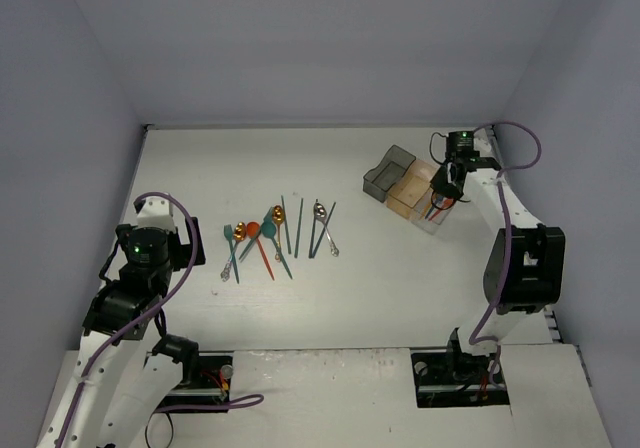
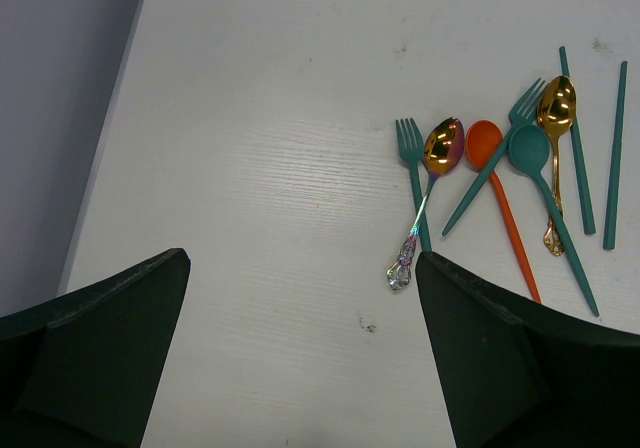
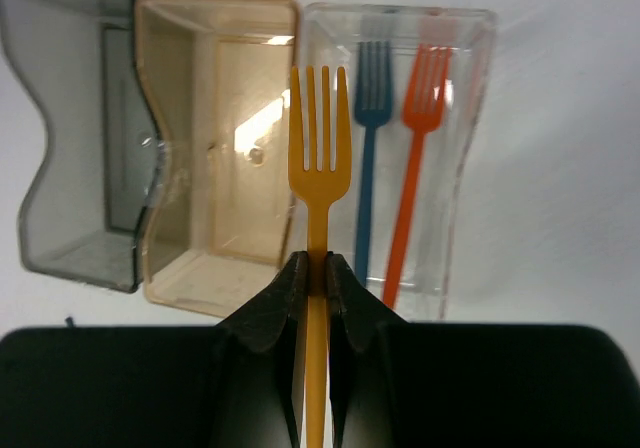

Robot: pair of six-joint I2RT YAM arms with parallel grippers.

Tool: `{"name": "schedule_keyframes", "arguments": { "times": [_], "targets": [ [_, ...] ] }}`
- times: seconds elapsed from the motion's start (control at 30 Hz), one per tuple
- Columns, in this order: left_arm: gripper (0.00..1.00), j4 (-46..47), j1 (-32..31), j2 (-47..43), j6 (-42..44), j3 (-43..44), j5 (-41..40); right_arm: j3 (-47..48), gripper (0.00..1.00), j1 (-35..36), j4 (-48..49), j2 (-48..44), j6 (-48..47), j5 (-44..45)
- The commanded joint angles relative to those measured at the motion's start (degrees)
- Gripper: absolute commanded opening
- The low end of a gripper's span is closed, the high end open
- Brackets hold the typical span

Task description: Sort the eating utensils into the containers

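My right gripper is shut on the handle of a yellow-orange fork, tines pointing away, above the row of containers. Its tines show over the seam between the orange-tan bin and the clear bin. The clear bin holds a blue fork and an orange fork. The smoky grey bin looks empty. Loose utensils lie mid-table: teal fork, gold spoon, orange spoon, teal spoon. My left gripper hangs open over bare table, left of them.
Two thin teal sticks lie at the right of the utensil group. Grey walls enclose the table on three sides, the left wall close to my left gripper. The bins stand near the right wall.
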Motion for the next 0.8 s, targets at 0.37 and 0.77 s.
{"name": "schedule_keyframes", "arguments": {
  "times": [0.37, 0.77],
  "targets": [
    [0.95, 3.30, -0.31, 0.98, 0.09, 0.91, 0.68, 3.72, 0.06, -5.24, -0.22, 9.88, -1.45, -2.36],
    [0.95, 1.64, -0.31, 4.60, -0.75, 2.58, 5.04, 6.32, 0.35, -5.01, -0.99, 1.06, -3.08, 0.10]
  ]
}}
